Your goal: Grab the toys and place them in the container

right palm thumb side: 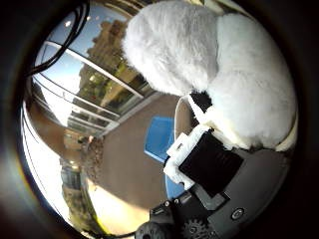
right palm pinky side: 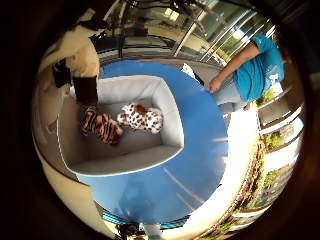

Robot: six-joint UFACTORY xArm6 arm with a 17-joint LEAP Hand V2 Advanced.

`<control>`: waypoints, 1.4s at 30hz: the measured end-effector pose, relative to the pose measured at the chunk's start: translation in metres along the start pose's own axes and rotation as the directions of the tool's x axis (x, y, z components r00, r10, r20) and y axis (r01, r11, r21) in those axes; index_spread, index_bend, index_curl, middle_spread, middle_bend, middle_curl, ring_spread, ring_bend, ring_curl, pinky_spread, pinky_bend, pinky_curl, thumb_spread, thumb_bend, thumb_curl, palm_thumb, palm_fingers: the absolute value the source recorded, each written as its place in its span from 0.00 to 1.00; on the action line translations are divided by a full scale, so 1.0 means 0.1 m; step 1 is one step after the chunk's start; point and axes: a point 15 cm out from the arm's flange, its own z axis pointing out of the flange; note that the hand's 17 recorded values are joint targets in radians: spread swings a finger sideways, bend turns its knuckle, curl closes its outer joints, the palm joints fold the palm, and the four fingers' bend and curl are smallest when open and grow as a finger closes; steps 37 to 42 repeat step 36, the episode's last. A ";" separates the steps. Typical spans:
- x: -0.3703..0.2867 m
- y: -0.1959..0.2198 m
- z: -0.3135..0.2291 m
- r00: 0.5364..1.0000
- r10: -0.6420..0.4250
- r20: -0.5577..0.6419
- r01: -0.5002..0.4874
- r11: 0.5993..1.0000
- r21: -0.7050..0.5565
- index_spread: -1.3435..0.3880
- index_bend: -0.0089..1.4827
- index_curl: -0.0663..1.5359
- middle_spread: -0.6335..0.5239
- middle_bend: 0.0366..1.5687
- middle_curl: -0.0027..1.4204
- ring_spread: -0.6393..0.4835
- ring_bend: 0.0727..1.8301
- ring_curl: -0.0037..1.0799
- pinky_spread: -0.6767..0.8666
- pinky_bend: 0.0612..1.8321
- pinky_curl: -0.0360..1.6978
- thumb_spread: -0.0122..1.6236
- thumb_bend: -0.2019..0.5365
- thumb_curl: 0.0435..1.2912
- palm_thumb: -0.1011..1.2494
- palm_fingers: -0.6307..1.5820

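Observation:
A fluffy white plush toy [right palm thumb side: 209,60] fills much of the right thumb side palm view, close against the palm. My hand [right palm thumb side: 204,164] has a white and black finger curled against its underside and holds it. The right little finger side palm view looks down on a grey rectangular container [right palm pinky side: 150,155] on a round blue table [right palm pinky side: 200,170]. A tiger-striped plush toy [right palm pinky side: 100,124] and a white plush toy with dark spots [right palm pinky side: 140,118] lie side by side in the container. A black fingertip [right palm pinky side: 85,88] shows over the container's far rim.
A person in a teal shirt [right palm pinky side: 258,68] stands beside the blue table, one hand near its edge. The floor around the table is light. Windows and a railing show beyond. A bit of the blue table [right palm thumb side: 159,139] shows past the white toy.

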 end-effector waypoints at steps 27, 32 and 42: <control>0.18 -0.07 -0.13 1.000 -0.026 -0.017 0.026 0.999 0.030 0.48 0.08 0.46 0.58 0.09 0.31 0.82 0.31 0.28 0.74 0.61 0.30 0.69 0.23 0.38 0.51 0.24; 0.16 0.15 -0.92 0.999 -0.037 -0.010 0.037 0.999 -0.008 0.51 0.12 0.39 0.58 0.08 0.27 0.83 0.28 0.27 0.76 0.56 0.27 0.69 0.23 0.36 0.52 0.27; 0.13 0.46 -1.63 0.999 -0.042 -0.009 0.042 0.998 -0.046 0.53 0.14 0.36 0.58 0.08 0.26 0.83 0.26 0.26 0.76 0.51 0.24 0.69 0.24 0.35 0.52 0.29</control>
